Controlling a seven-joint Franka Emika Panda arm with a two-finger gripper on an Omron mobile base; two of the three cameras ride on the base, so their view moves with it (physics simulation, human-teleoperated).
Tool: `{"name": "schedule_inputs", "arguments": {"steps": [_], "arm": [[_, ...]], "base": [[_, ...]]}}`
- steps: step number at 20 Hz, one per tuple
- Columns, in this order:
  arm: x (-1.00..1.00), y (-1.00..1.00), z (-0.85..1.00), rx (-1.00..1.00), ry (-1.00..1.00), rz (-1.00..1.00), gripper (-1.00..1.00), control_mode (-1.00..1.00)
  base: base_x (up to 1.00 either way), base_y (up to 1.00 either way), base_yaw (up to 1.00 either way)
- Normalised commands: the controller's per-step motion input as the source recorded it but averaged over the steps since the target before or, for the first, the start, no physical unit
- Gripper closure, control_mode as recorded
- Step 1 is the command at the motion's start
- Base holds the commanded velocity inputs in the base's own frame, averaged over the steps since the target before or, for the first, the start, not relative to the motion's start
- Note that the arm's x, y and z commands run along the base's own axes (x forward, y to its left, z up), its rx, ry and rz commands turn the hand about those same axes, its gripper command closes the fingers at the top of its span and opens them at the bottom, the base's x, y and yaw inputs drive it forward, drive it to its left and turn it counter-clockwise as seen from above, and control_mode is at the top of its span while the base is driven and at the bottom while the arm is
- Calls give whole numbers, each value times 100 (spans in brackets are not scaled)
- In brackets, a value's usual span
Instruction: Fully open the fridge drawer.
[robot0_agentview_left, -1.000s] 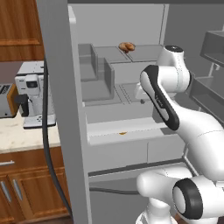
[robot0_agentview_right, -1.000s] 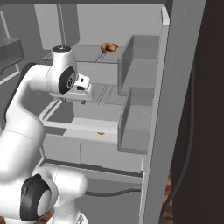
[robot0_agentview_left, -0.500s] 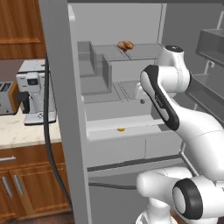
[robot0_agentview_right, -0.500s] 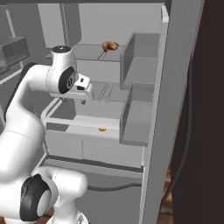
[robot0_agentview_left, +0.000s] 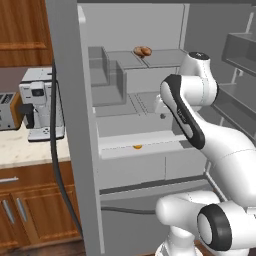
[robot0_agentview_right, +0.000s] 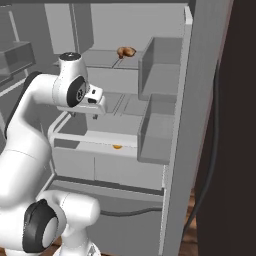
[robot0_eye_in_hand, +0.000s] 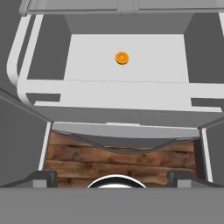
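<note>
We see the fridge standing open, and low inside it the fridge drawer (robot0_agentview_left: 132, 167) spans the whole width, its pale front pulled out toward us. In the hand view we look straight down into the fridge drawer (robot0_eye_in_hand: 127, 92): a small orange fruit (robot0_eye_in_hand: 122, 58) lies on its pale floor toward the far side, and the whitish rim runs across the near edge. The same orange fruit (robot0_agentview_left: 137, 147) peeks over the drawer's rim in the left base view.

Our claw (robot0_agentview_right: 96, 116) hangs above the drawer, apart from it, at the end of the white arm (robot0_agentview_left: 192, 107). Its two finger tips (robot0_eye_in_hand: 41, 178) stand wide apart with nothing between them.

On an upper shelf, far back, rests a brown pastry (robot0_agentview_left: 142, 51). Left of the fridge, a coffee machine (robot0_agentview_left: 41, 110) and a toaster (robot0_agentview_left: 7, 111) stand on the counter (robot0_agentview_left: 22, 152).
</note>
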Motion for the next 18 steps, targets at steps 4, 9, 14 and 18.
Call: {"name": "schedule_inputs", "arguments": {"steps": [4,9,14,18], "arm": [[0,0,0,0,0,0,-100,100],[0,0,0,0,0,0,-100,100],[-11,0,0,0,2,0,-100,-100],[-8,0,0,0,0,0,-100,-100]], "base": [[-28,0,0],[-30,0,0],[-5,0,0],[0,0,0]]}}
